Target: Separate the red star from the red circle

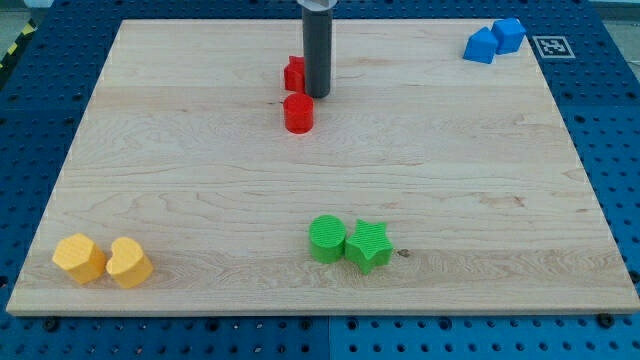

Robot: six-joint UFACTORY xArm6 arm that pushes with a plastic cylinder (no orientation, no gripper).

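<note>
The red star (294,74) lies near the view's top centre, partly hidden behind my rod. The red circle (298,113) sits just below it, with a small gap between the two. My tip (317,95) rests on the board against the star's right side, just above and right of the circle.
A green circle (327,239) and a green star (368,246) touch at the view's bottom centre. Two yellow blocks (102,260) sit at the bottom left corner. Two blue blocks (494,40) sit at the top right corner of the wooden board (200,180).
</note>
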